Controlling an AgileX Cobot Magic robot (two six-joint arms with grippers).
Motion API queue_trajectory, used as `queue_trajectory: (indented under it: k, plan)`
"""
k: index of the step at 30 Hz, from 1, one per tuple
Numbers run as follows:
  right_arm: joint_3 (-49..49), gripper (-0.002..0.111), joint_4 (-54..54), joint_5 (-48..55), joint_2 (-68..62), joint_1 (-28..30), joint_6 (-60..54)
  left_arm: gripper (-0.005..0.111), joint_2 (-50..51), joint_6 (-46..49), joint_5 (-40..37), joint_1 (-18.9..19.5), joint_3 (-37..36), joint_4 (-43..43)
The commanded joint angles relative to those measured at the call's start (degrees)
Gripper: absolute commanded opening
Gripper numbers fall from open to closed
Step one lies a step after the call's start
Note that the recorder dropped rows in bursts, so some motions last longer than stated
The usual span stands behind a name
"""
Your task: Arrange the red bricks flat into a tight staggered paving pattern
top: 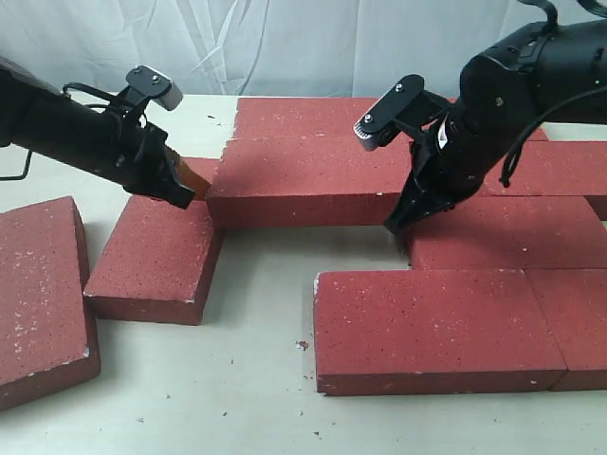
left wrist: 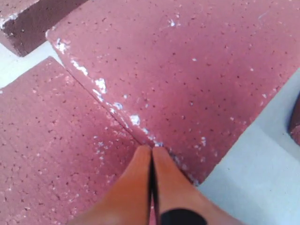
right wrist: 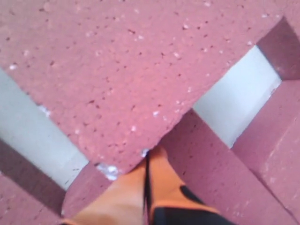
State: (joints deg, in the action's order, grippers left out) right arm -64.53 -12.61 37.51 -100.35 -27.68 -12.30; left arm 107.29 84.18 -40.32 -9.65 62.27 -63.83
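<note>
- Target: the dark red, pale-speckled rectangular paver brick (top: 303, 180) is held up off the table mid-scene, its long axis running left to right between the two arms.
- At its left end sits the left gripper (top: 194, 192), orange fingers pressed together and pressing against the brick. The brick stretches away to the right of the tips.
- At its right near corner sits the right gripper (top: 398, 226), likewise closed and pressing against it. The brick lies to its left and slightly far.
- Each arm is nearest one end, so neither has the advantage.
- A strip of pale bare tabletop (top: 270, 256) separates this brick from the near-row red speckled brick (top: 436, 327). Setting it down nearward would probably close that gap.
</note>
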Motion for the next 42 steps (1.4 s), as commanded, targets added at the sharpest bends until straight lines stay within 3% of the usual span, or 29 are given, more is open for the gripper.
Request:
queue_trajectory:
  k: [1,5,12,21,26,29,31,35,42]
  plan:
    - [-2.3,-0.001,-2.26,-7.64,-2.28,-0.31,-0.34,0.0,-0.64,-1.36,-2.64,-0.85,-0.11,-0.4]
    - [-2.78,-0.001,-5.92,-9.23,-3.18,-0.31,0.01,0.0,-0.64,-2.44,0.58,-0.85,-0.11,-0.4]
    - [-2.78,-0.001,-14.61,-10.52,-3.21,-0.31,11.55,0.0,-0.64,-8.88,8.57,-0.76,-0.11,3.74]
    - [-2.68,-0.001,-17.06,-10.63,-3.21,-0.31,10.98,0.0,-0.64,-11.68,9.95,-0.76,-0.11,6.16]
    - [-2.68,-0.001,-20.97,-7.21,-3.3,-0.31,10.89,0.0,-1.49,-14.49,12.98,0.03,-0.11,11.76]
    - [-2.68,-0.001,-24.92,-7.08,-3.07,-0.31,17.61,0.0,-4.15,-20.42,12.48,1.1,0.02,14.08]
    - [-2.68,-0.001,-21.68,-6.87,-2.14,-0.92,18.9,0.0,-6.44,-21.29,8.97,1.21,0.02,14.08]
    - [-2.68,-0.001,-8.17,-4.63,1.27,-4.03,8.51,0.0,-8.69,-19.24,-0.82,-2.11,0.02,14.47]
    - [-2.68,-0.001,19.88,4.56,-0.11,-6.27,-29.57,0.0,-5.79,-18.46,-0.39,-8.82,0.02,18.66]
